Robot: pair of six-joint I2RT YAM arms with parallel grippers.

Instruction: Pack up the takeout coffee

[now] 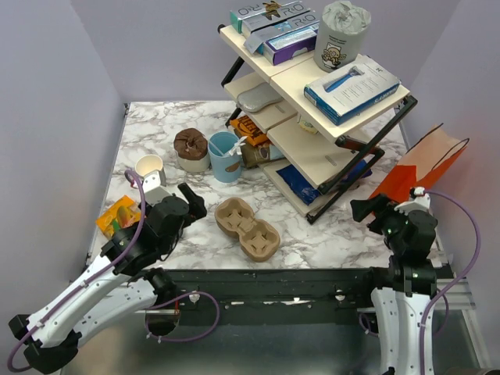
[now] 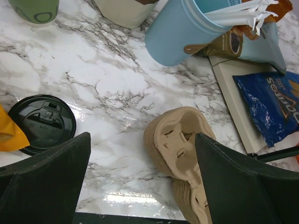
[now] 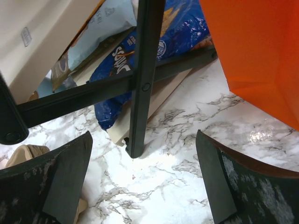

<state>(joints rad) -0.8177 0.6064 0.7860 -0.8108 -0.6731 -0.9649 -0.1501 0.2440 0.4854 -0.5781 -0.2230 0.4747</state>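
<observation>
**Marble desk point(image 1: 328, 242) set, coffee uncapped, both arms waiting**

Purple walls all round, and over by the left edge stands the takeout coffee point(image 1: 148, 167): upright, olive-sided, mouth open to the overhead camera. Its black lid point(image 2: 42, 123) lies flat on the marble, apart from the cup and nearer the front edge. The corner of a yellow packet point(image 1: 117, 216) overlaps it in the wrist view.

Left gripper point(image 2: 142, 140) hovers high between that lid and the pulp cup carriers point(image 1: 248, 228), fingers spread wide, nothing in them. Past the carriers, toward the back edge, a light blue cup point(image 1: 225, 156) bristling with stirrers stands beside a cream cup point(image 1: 190, 148) with a brown top. A slanted rack point(image 1: 312, 117) fills the back right corner, and an orange bag point(image 1: 426, 160) leans at the right edge. Right gripper point(image 3: 143, 140) hovers by the rack's foot near the front right corner, fully spread and empty too.

Nothing is packed yet, so this reads as the opening step. The likely call is for the left arm to go toward the left edge, cap the cup, then seat it in a carrier well. That lid is thin and flat on the marble, so it looks awkward to pinch. The cup is open and could tip, and I cannot tell whether it holds liquid.
</observation>
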